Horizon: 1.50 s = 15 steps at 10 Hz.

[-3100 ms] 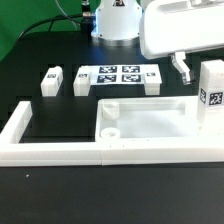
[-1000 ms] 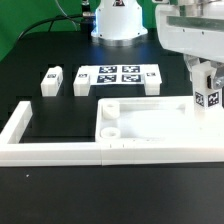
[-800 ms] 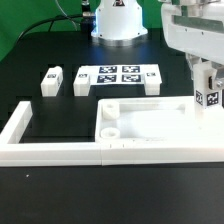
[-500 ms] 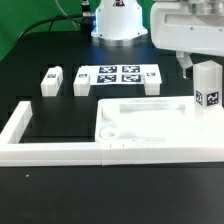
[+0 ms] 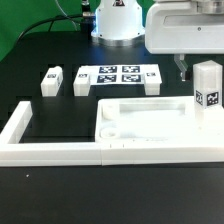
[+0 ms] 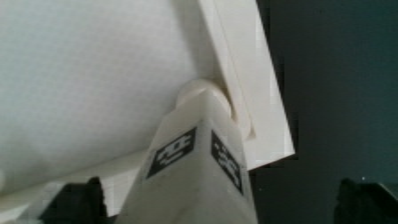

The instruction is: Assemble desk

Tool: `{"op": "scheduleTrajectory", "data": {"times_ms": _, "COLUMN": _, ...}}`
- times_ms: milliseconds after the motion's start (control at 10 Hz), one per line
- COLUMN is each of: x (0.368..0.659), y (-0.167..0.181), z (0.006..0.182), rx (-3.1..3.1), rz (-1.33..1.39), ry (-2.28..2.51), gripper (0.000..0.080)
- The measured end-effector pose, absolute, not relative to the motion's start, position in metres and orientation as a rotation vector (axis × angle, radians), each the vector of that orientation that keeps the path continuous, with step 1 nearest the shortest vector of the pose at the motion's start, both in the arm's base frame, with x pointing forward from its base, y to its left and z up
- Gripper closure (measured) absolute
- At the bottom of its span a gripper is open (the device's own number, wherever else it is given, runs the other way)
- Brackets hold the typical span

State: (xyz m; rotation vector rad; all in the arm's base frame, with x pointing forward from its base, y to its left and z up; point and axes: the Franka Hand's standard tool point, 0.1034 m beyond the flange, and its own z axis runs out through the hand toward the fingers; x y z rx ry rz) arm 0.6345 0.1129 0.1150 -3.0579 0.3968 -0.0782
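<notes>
- White desk top (image 5: 150, 122) lies rim up on the black surface (image 5: 60, 118), against the border wall (image 5: 50, 152), toward the exterior view's right.
- One tagged leg (image 5: 208, 88) stands upright at the top's far corner on that side.
- Tool (image 6: 221, 198) hangs over that leg, fingers spread wide, gripping nothing.
- Three spare legs (image 5: 152, 80) rest further back: two flank the marker board (image 5: 117, 75), one stands apart.

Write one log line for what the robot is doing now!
gripper: open, holding nothing | leg: upright at corner of desk top, exterior view's right | seating: cannot tell
</notes>
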Motion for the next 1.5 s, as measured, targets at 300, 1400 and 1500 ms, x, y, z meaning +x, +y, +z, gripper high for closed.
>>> {"op": "scheduleTrajectory", "data": {"times_ms": 300, "x": 0.6395, "y": 0.1177, "z": 0.1166, "rx": -3.122, "rz": -0.089, "ry": -0.010, "gripper": 0.0151}}
{"op": "scheduleTrajectory", "data": {"times_ms": 1400, "x": 0.6401, "y": 0.1138, "z": 0.1133, "rx": -2.567, "rz": -0.041, "ry": 1.611, "gripper": 0.0510}}
{"op": "scheduleTrajectory", "data": {"times_ms": 1500, "x": 0.6397, "y": 0.1166, "z": 0.1133, "rx": -2.476, "rz": -0.024, "ry": 1.734, "gripper": 0.0509}}
